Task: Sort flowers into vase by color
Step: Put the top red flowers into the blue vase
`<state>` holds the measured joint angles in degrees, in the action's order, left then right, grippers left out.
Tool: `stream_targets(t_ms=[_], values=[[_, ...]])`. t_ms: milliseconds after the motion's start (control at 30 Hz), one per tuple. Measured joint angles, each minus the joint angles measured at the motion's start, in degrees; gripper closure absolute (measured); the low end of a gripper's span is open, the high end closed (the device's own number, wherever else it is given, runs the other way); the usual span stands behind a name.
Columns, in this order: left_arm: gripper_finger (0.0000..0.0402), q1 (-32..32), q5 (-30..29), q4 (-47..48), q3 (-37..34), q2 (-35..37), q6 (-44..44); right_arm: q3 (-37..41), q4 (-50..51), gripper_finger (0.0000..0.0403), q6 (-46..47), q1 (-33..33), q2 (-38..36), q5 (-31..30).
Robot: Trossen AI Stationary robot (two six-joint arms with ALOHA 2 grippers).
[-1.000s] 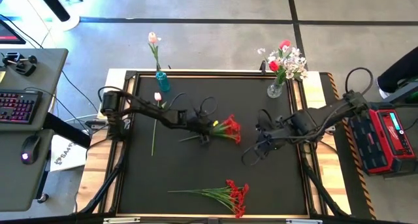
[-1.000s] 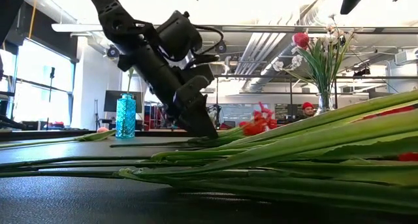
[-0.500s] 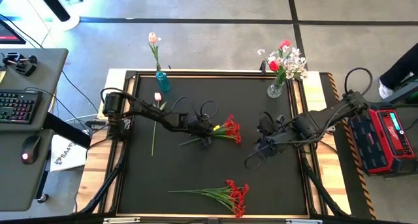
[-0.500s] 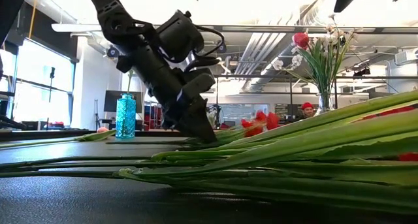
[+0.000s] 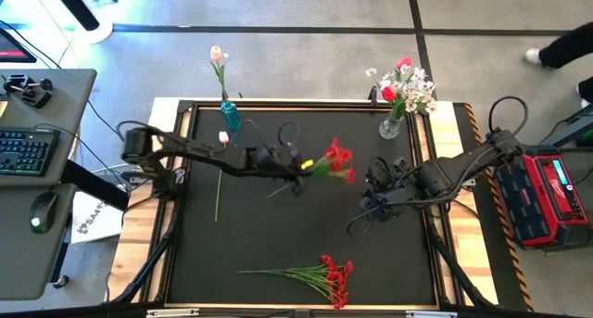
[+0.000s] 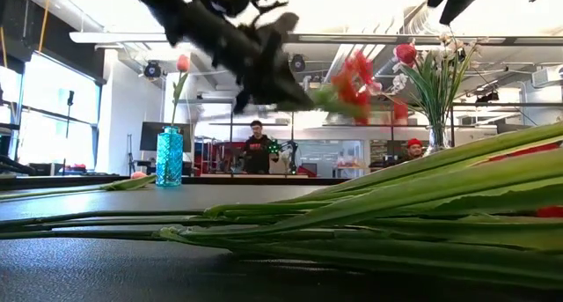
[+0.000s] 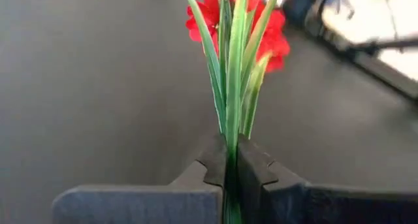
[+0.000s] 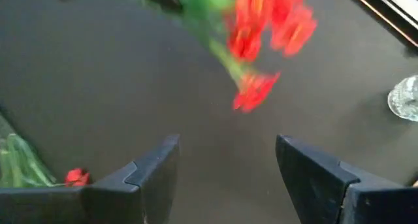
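A bunch of red blooms (image 5: 335, 162) on green stems hangs in the air over the middle of the table, with my left gripper (image 5: 298, 170) shut on it. My right gripper (image 5: 369, 209) stands open to the right of it, above the mat, with nothing between its fingers (image 8: 225, 165). A second red bunch (image 5: 324, 276) lies flat near the front edge. A pink tulip (image 5: 222, 138) lies on the mat at the left. A blue vase (image 5: 230, 116) holds one pink tulip. A clear vase (image 5: 390, 127) holds red and white flowers. My left gripper pinches the bunch's green stems (image 7: 232, 142) between its two fingers, a little below the blooms. The fingers come from the table's left, slanting down, and lie roughly along the stems. The bunch is lifted clear, blooms (image 6: 356, 82) toward the right, and the stem ends (image 5: 276, 190) trail behind.
The black mat is framed by a raised border (image 5: 306, 105). A keyboard and mouse sit on a side desk (image 5: 37, 151) at the left, and a red unit (image 5: 547, 197) stands at the right. People stand in the room behind the table (image 6: 257, 148).
My left gripper has shut on the red bunch's stems and risen, rolling somewhat. The bunch, which lay on the mat, is now lifted clear, its blooms higher and farther toward the table's right.
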<state>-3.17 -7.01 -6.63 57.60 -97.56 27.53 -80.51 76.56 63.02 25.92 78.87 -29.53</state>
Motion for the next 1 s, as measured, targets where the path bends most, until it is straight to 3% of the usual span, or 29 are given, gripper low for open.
stream_targets(t_ms=[167,500,700,1000], values=[[0.0401,-2.28,-4.55,2.17,-0.15,8.47,-4.16,6.02,-6.1,0.0164,-0.15,-1.59,0.0,1.6],[0.0402,-10.37,-10.41,0.1,-0.25,25.3,-15.39,18.46,-29.24,0.0164,-0.37,-5.08,0.07,10.56],[0.0401,-18.71,-9.5,-15.55,-5.1,30.14,-19.67,19.1,-37.71,0.0164,-5.27,-8.34,0.07,10.97],[0.0401,-32.11,2.23,-43.7,-18.42,30.23,-17.12,19.13,-42.13,0.0164,-9.11,-17.14,0.04,13.94]])
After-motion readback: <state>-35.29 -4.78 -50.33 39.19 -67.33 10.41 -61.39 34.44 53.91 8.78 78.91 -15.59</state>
